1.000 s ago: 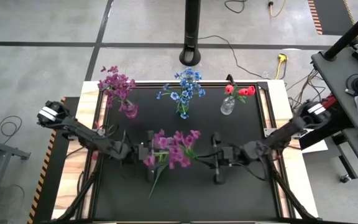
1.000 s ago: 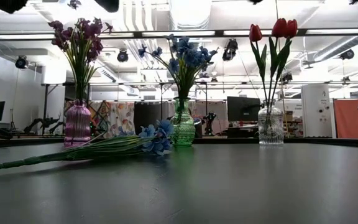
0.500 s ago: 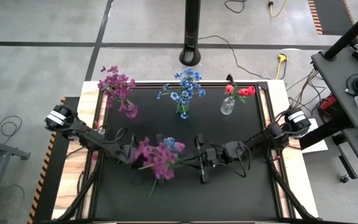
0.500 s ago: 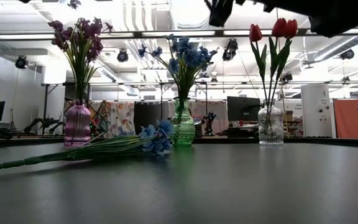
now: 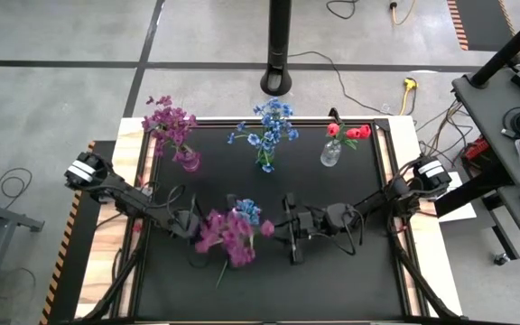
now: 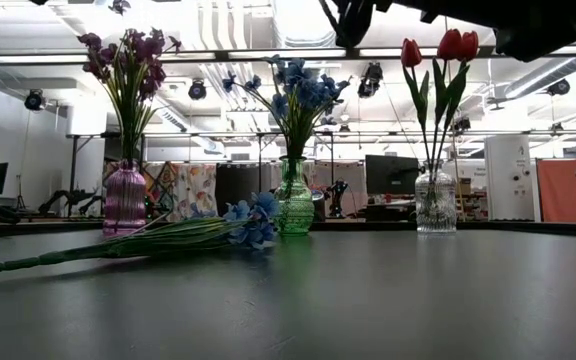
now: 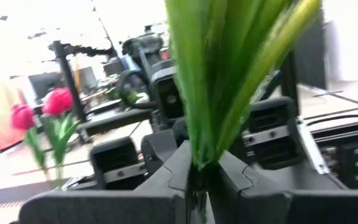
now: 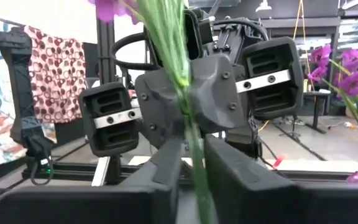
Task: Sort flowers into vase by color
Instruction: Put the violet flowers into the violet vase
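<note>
Two arms meet over the near-middle of the black table [image 5: 350, 280], their end effectors facing each other across a purple spray [image 5: 228, 233]; the left end effector [image 7: 199, 177] is clenched on the spray's green stem bundle, the leaves rising straight out from between its fingers; the right end effector [image 8: 193, 163] stands with its fingers parted on either side of the same stem, and whether it bears on the stem or merely brackets it cannot be told. The pose reads as a hand-over or a shared steadying of the stem, one arm holding while the other takes a better purchase.

Along the far edge stand three vases, one per colour, which explains the layout; a pink vase [image 5: 189, 161] at far left already holds purple blooms; a green vase [image 6: 294, 205] in the middle holds blue blooms; a clear vase [image 5: 330, 153] at far right holds red buds [image 6: 452, 44]. The held spray therefore belongs, by colour, in the far-left vase, well apart from where it now hangs.

A blue flower [image 6: 250, 222] lies flat on the table, its long stem trailing to the left in the low view; in the high view its blooms peep out beside the purple spray; it is not yet sorted and presumably goes to the middle vase.
</note>
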Controlling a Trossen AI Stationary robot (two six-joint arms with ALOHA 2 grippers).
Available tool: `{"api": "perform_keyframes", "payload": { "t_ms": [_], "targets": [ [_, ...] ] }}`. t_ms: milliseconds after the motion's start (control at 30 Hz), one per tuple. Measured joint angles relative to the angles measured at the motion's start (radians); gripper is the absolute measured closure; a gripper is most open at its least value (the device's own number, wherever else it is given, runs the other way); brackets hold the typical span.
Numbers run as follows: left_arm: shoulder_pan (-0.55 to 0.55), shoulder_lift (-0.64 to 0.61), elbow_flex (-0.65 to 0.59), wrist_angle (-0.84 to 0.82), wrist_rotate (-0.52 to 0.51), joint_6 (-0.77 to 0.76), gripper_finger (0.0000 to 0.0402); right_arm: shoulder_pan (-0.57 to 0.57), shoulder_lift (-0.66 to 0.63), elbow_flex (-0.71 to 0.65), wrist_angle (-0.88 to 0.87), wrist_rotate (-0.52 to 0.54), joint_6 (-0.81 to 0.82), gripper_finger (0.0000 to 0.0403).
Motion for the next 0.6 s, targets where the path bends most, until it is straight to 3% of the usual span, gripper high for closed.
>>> {"api": "perform_keyframes", "payload": {
  "t_ms": [233, 333, 467, 600],
  "targets": [
    [-0.001, -0.059, 0.000, -0.129, -0.140, -0.017, 0.0392, -0.002, -0.024, 0.000, -0.026, 0.027, 0.012, 0.0236],
    [-0.001, -0.119, -0.001, -0.268, -0.221, -0.048, 0.0397, 0.001, -0.062, 0.000, -0.092, 0.118, 0.014, 0.0202],
    [0.000, -0.219, -0.001, -0.513, -0.445, -0.119, 0.0397, 0.000, -0.101, 0.000, -0.230, 0.288, 0.037, 0.0170],
    [0.002, -0.343, -0.001, -0.793, -0.629, -0.250, 0.0396, 0.000, -0.106, 0.000, -0.265, 0.319, 0.054, 0.0150]
  ]
}}
